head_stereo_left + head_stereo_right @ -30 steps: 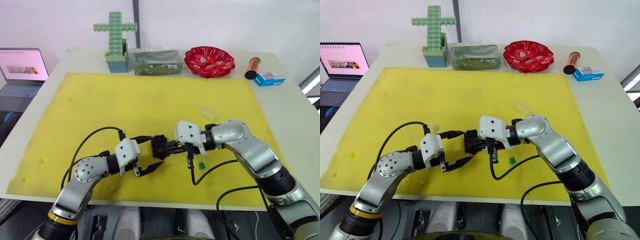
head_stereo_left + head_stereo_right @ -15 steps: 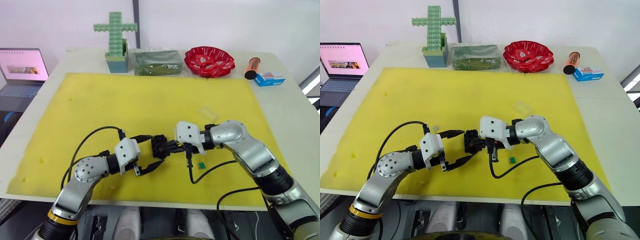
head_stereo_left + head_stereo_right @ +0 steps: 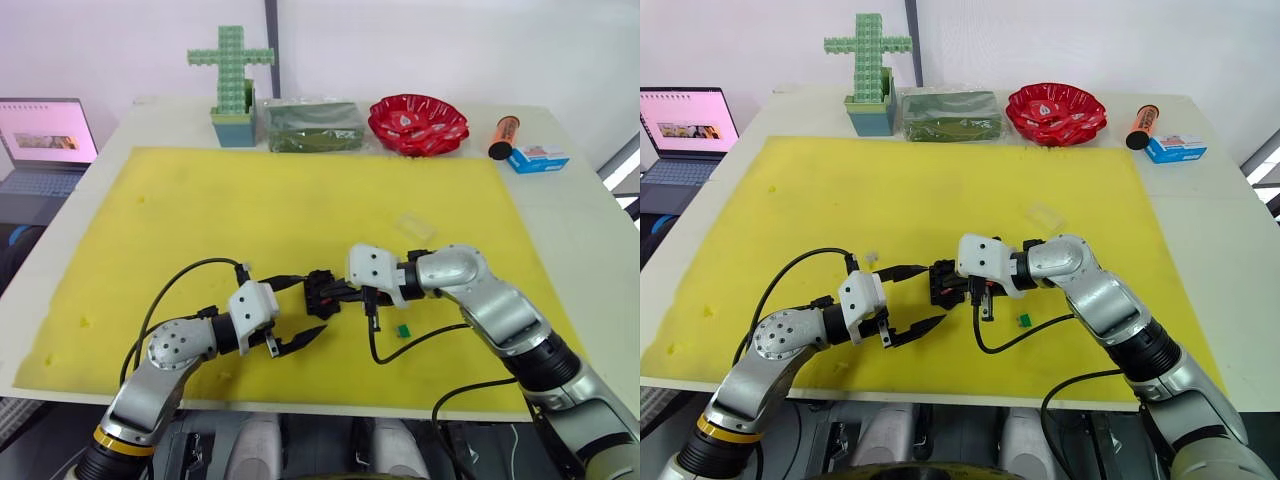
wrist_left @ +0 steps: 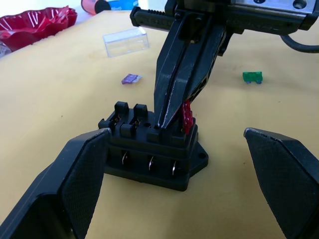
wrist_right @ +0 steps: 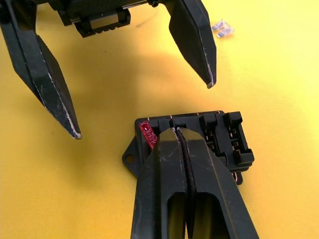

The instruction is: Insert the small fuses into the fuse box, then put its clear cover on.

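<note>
On the yellow mat (image 3: 250, 205), the left gripper (image 3: 298, 309) stays still, wide open around the fuse box, touching nothing. The right gripper (image 5: 183, 132) stays clenched, its tips pressed on the box top beside the red fuse (image 4: 187, 117), which looks seated. The clear cover (image 4: 126, 42), the purplish fuse (image 4: 130, 78) and the green fuse (image 4: 252, 77) lie loose on the mat, so insertion is barely begun.

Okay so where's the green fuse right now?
The green fuse lies loose on the yellow mat, on the robot's right, just nearer the robot than the right gripper and the fuse box.
</note>
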`<state>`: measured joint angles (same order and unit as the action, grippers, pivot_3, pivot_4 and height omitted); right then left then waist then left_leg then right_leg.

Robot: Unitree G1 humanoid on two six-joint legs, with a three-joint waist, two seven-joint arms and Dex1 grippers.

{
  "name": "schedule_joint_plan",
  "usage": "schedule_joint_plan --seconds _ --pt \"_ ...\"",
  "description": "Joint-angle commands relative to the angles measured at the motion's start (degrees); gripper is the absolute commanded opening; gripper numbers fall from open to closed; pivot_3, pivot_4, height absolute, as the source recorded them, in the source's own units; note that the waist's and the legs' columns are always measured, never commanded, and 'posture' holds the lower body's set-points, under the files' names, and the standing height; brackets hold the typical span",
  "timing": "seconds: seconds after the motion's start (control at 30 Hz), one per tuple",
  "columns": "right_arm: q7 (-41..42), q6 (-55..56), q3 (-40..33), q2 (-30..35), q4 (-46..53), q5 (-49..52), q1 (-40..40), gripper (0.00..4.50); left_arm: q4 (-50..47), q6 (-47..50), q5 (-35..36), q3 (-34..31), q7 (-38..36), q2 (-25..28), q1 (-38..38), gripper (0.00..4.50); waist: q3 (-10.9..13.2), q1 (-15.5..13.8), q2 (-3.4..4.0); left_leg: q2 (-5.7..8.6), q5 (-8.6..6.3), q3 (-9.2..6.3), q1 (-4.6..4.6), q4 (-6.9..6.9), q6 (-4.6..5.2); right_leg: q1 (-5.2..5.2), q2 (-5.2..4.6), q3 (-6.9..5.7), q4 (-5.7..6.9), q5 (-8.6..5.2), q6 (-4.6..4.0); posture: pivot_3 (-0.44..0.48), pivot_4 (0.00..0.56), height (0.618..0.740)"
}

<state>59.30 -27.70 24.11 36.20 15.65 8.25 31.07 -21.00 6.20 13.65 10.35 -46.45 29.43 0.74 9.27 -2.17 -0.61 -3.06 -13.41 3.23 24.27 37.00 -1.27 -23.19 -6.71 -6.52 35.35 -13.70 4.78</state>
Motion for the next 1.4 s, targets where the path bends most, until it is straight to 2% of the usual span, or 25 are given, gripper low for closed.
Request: schedule_joint_plan --seconds 0.03,0.23,0.37,0.67,0.77,0.9,1.4 --pt "-0.8 -0.3 0.0 -0.2 -0.5 -1.2 -0.8 0.02 -0.3 -1.8 0.0 -0.4 -0.5 0.2 0.1 4.50 0.0 0.0 0.00 0.00 0.00 0.00 0.00 0.00 0.00 0.00 0.00 0.00 0.00 0.00 0.00 0.000 0.150 0.740" --pt "-0.7 0.9 -2.5 -1.1 -0.5 0.8 -0.6 0.02 0.0 -2.2 0.1 -0.6 -0.8 0.2 -0.1 4.50 0.0 0.0 0.00 0.00 0.00 0.00 0.00 0.00 0.00 0.00 0.00 0.00 0.00 0.00 0.00 0.000 0.150 0.740" --pt "-0.8 -0.6 -7.1 -3.1 0.3 5.7 0.8 0.02 -1.1 -1.2 0.2 -0.7 -0.4 0.1 0.0 4.50 0.0 0.0 0.00 0.00 0.00 0.00 0.01 0.00 0.00 -0.01 0.00 0.00 0.00 0.00 0.00 0.000 0.150 0.740" --pt "4.3 -2.0 -8.9 0.1 3.7 10.0 0.5 0.02 -2.2 -0.4 0.4 -0.6 0.0 0.1 0.0 4.50 0.0 0.0 0.01 0.00 -0.01 0.00 0.01 -0.01 0.01 -0.02 0.00 0.00 0.00 0.00 0.00 0.000 0.150 0.740" --pt "7.2 -0.6 -8.7 2.1 4.0 10.6 0.2 0.45 -2.7 -0.6 0.7 -0.9 -0.3 0.5 -0.5 4.50 0.0 0.0 0.01 0.00 -0.01 0.00 0.01 -0.01 0.01 -0.02 0.00 0.00 -0.01 0.00 0.00 0.000 0.150 0.740" --pt "9.5 3.6 -7.2 3.4 2.8 8.7 0.3 1.70 -3.2 -0.8 1.0 -0.9 -0.8 0.9 -0.8 4.50 0.0 0.0 0.01 0.00 -0.02 0.00 0.01 -0.01 0.02 -0.03 0.00 0.00 -0.02 -0.01 0.00 0.000 0.150 0.740" --pt "9.1 7.0 -4.0 0.3 -2.0 4.9 1.0 1.70 -4.0 0.4 0.6 -0.5 0.2 0.5 -0.1 4.50 0.0 0.0 0.01 0.00 -0.02 0.00 0.02 0.00 0.02 -0.02 0.00 0.00 -0.01 0.00 0.00 0.000 0.150 0.740"
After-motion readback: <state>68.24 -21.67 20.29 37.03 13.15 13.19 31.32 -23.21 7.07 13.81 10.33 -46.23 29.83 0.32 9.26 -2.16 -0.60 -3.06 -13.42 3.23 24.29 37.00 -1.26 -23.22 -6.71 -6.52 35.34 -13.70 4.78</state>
